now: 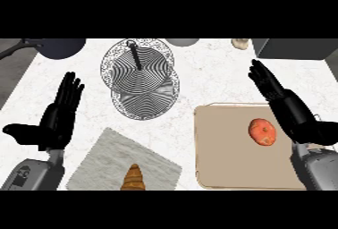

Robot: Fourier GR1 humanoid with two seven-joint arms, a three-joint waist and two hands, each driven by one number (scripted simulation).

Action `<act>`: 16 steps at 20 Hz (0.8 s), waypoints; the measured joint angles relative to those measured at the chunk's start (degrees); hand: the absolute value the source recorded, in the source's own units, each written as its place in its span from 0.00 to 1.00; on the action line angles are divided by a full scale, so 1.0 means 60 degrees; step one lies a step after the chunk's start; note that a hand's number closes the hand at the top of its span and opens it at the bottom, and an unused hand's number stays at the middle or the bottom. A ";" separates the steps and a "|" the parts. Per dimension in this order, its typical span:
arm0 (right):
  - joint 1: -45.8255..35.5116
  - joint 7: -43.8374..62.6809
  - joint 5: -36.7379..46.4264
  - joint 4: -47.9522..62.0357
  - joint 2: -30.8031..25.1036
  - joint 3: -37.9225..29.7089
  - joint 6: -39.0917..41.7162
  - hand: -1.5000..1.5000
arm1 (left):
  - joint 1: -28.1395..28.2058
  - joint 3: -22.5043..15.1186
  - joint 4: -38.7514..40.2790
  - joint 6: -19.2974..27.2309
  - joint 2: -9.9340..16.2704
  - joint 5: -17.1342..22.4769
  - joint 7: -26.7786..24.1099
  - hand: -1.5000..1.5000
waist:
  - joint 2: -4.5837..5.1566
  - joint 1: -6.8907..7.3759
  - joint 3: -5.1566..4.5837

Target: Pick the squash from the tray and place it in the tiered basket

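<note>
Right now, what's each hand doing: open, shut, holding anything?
Left hand: open, fingers straight, holding nothing.
Right hand: open, fingers straight, holding nothing; the round orange-red squash lies untouched on the beige rectangular tray.

Bench (211,76): white, faint grey marbling. Tray (224,147): plain beige, paler rim. Squash (262,132): orange-red, pale patches. Basket (140,78): black-and-white concentric wire pattern, black centre pole. Board (109,156): grey-white mottled stone. Croissant (134,179): golden brown. Left robot hand (56,118), right robot hand (290,109): black; forearms grey.

Bright, even light; soft shadows, no glare.
</note>
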 measured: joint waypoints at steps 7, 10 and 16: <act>0.1290 -0.2770 -0.0178 0.0461 -0.0203 -0.1662 -0.0189 0.00 | 0.0100 -0.0519 0.0091 -0.0362 0.0083 -0.0045 0.1195 0.50 | 0.0052 -0.0725 -0.0020; 0.1818 -0.3303 -0.0461 0.1076 0.0409 -0.2927 -0.1544 0.00 | 0.0269 -0.0728 0.0088 -0.0488 0.0006 0.0075 0.1541 0.50 | 0.0073 -0.0939 0.0004; 0.2916 -0.6131 0.0264 0.2144 0.0812 -0.3337 -0.1735 0.00 | 0.0086 -0.1200 -0.0211 -0.0667 -0.0157 0.0011 0.2485 0.50 | 0.0043 -0.0597 -0.0025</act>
